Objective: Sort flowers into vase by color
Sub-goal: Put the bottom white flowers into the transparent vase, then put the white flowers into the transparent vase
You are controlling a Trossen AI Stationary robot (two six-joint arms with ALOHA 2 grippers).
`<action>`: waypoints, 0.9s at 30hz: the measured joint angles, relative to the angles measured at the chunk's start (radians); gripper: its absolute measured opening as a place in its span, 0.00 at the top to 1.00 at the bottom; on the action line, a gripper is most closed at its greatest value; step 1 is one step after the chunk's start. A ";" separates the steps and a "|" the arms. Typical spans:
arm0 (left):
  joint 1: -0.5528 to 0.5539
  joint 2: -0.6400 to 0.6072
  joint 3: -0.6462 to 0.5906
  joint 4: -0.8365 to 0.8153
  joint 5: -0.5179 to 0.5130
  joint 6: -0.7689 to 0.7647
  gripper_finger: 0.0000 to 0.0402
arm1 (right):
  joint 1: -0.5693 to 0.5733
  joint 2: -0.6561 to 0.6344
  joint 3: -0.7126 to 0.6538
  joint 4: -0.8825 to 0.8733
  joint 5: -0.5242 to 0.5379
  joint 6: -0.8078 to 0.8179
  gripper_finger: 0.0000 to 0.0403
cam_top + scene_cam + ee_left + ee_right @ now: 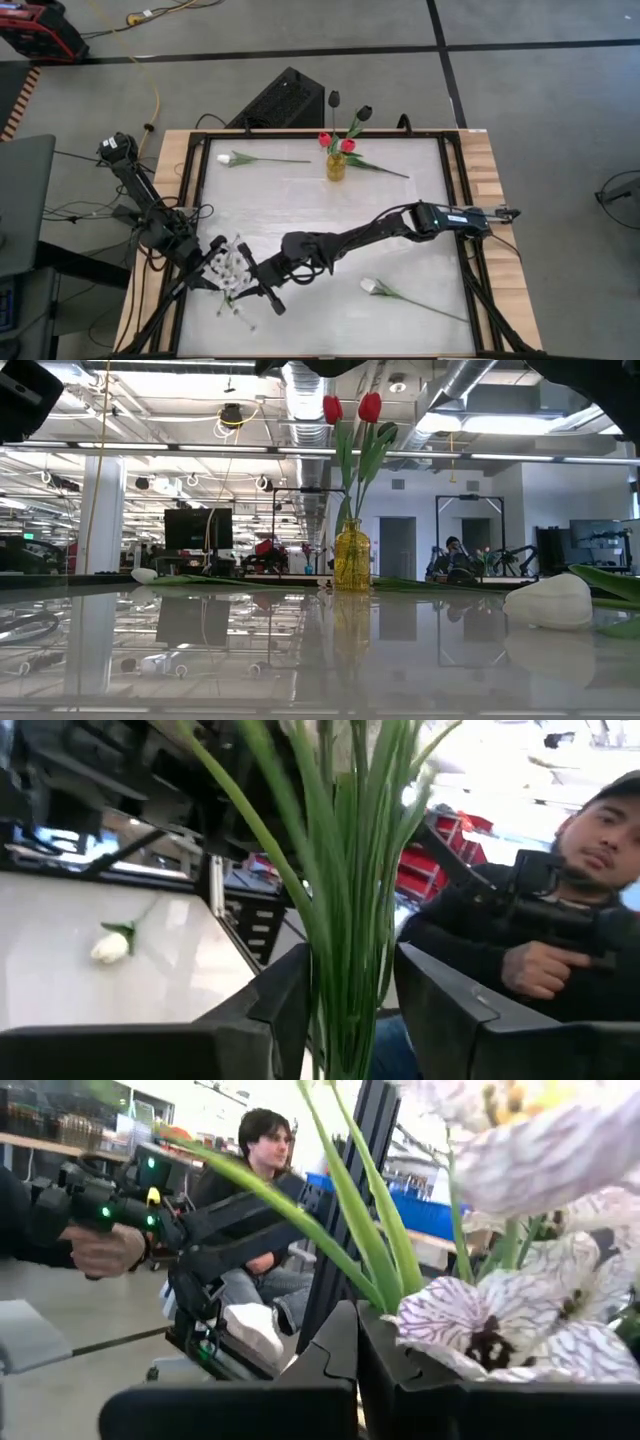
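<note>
A spray of tiny white blossoms with green stems is held near the table's near-left corner between both grippers. My left gripper is partly open around it from the left, and my right gripper is shut on it from the right. The yellow-amber vase stands near the far edge with two red tulips and two black tulips in it. One white tulip lies at the far left. Another white tulip lies at the near right. My left gripper has the bundle of thin green stems between its two fingers; the stems run up out of the gap, across the fingers. My right gripper has green leaves rising from just behind its closed fingers, beside the veined blossoms. The fingers hide the contact point.
A black frame rail runs round the white table top. Cables lie off the left edge. Seated people holding handles show beyond the table in both wrist views. Bare table top lies between the spray and the vase.
</note>
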 joint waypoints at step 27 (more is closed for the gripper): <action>0.000 -0.192 0.406 -1.157 -0.033 -0.419 0.66 | -0.001 -0.002 0.000 -0.041 0.000 0.000 0.94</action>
